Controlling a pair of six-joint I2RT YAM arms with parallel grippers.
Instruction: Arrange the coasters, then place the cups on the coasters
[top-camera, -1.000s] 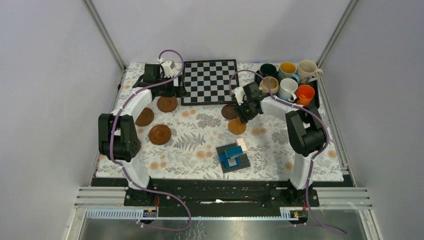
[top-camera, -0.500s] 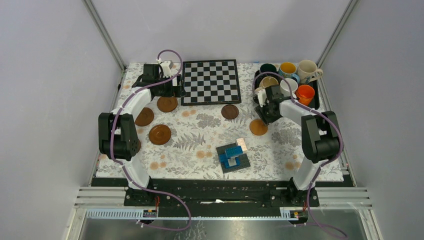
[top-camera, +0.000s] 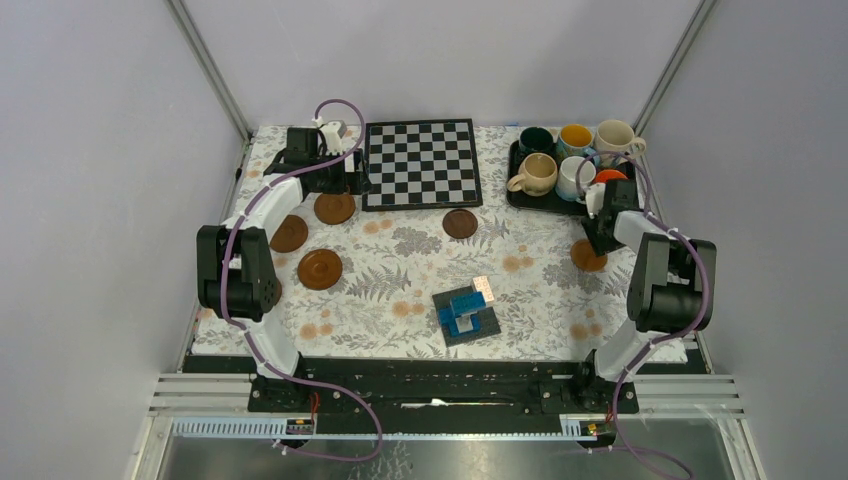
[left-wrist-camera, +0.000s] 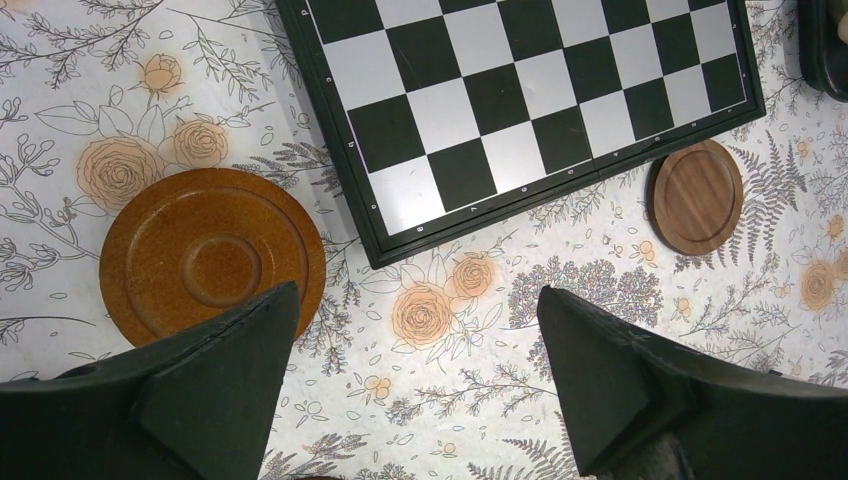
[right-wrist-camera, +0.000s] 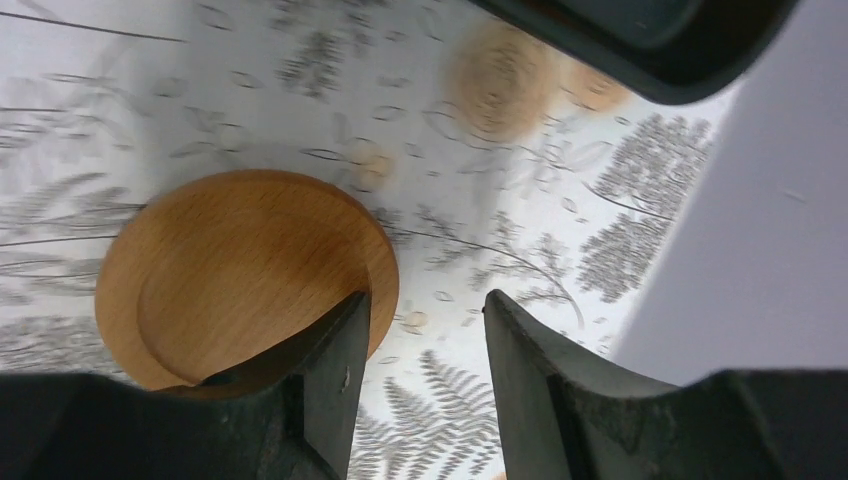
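Six brown coasters lie on the flowered cloth: four at the left (top-camera: 334, 208) (top-camera: 289, 234) (top-camera: 319, 269), a dark one (top-camera: 460, 223) below the board, and a light one (top-camera: 588, 255) at the right. My right gripper (top-camera: 597, 240) (right-wrist-camera: 425, 300) stands over that light coaster (right-wrist-camera: 245, 275), partly open, its left finger (right-wrist-camera: 335, 370) resting on the coaster's rim, only cloth in the gap. My left gripper (top-camera: 345, 180) (left-wrist-camera: 415, 380) hangs wide open and empty beside an orange-brown coaster (left-wrist-camera: 212, 255). The cups stand on the black tray: green (top-camera: 537, 140), blue (top-camera: 575, 137), cream (top-camera: 615, 140), beige (top-camera: 535, 173), white (top-camera: 572, 175), orange (top-camera: 610, 178).
A checkerboard (top-camera: 421, 163) lies at the back middle. A stack of blue blocks on a dark base (top-camera: 466, 313) sits near the front. The black tray (top-camera: 545, 206) fills the back right corner. The cage's right wall (right-wrist-camera: 760, 250) is close to my right gripper.
My right arm has swung from the middle to the right side, sliding the light coaster along under its finger, and its jaws have narrowed a little. The left arm has not moved.
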